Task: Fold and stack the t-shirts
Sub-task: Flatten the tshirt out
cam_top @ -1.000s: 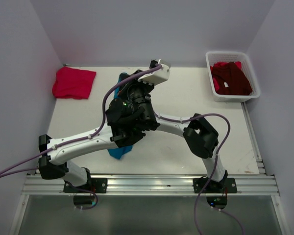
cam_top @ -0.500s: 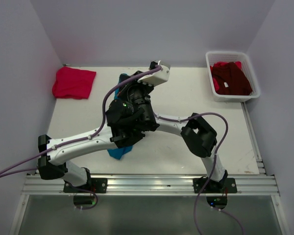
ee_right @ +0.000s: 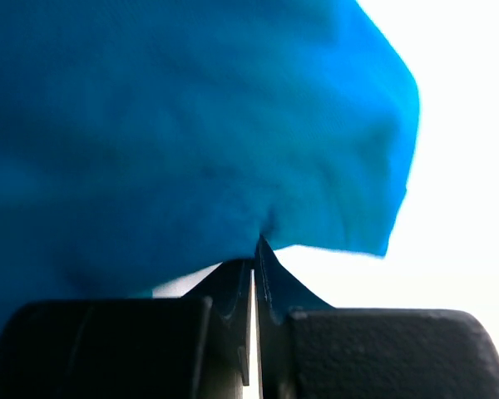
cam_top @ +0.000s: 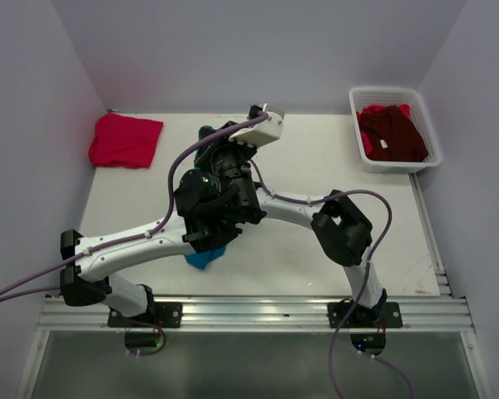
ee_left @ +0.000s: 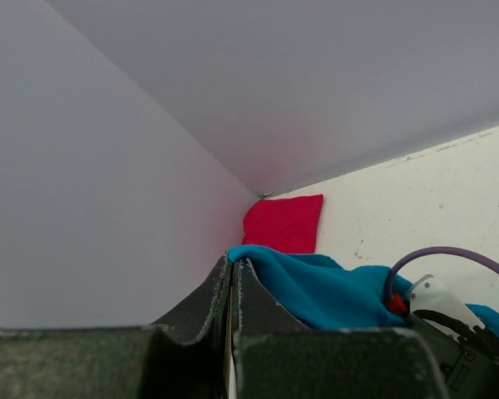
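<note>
Gripping teal-blue t-shirt (ee_right: pixel 191 125) with left hand (ee_left: pixel 233 268) and right hand (ee_right: pixel 256 248), both clamped shut; best lifted evenly, keeping edges level while folding

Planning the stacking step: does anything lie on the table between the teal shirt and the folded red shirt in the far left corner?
Nothing visible does. The table between the teal shirt and the red shirt shows bare; the basket sits away at the far right.
</note>
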Available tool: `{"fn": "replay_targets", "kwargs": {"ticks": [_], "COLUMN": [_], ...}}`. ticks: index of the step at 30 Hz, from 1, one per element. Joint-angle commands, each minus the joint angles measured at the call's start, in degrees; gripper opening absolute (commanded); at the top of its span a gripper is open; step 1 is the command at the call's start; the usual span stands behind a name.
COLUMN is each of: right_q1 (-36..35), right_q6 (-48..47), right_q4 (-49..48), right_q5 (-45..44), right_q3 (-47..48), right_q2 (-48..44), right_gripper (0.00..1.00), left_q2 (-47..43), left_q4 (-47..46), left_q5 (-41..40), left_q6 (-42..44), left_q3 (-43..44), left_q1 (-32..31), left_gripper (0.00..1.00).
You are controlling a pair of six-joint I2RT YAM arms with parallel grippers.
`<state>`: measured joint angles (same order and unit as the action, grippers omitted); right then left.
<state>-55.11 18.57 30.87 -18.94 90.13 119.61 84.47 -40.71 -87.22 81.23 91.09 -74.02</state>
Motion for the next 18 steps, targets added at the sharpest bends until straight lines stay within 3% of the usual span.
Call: {"fn": "replay_targets", "kwargs": {"ticks": [1,5,11,15,18], "right_q1": [-0.43,-0.61,-0.61,-0.61,-0.44], "right_q6": [0.06,0.42,0.94,3.14,6.82], "right_q4": [1.72,7.26,17.45,25.89,33.27], "right_q5": [-2.85,-5.83,-11.82,-21.19,-30.32], "right_q3": [-2.05,-3.55,-1.1,3.64,7.25], "right_q2": [-10.61,-21.32,-28.73,-30.49,-30.58], "right_gripper": [0.0,0.0,0.0,0.0,0.06], "left_q2": [-1.67,-2.9,-4.57,-6.41,-9.13], "left_q4": [-3.94,-4.03,-4.03,-4.2,-4.2], "left_q5": [-3.66,-3.66,-3.92,-5.33,-6.55], "left_q6": [1.21,0.42,-1.77,-3.7,-6.51], "left_q3": [-0.21,-1.61,-5.13,-8.9,-13.02], "left_q1": [-0.51,-0.51,-0.51,-0.51,-0.51], "left_gripper": [0.0,0.0,0.0,0.0,0.0]}}
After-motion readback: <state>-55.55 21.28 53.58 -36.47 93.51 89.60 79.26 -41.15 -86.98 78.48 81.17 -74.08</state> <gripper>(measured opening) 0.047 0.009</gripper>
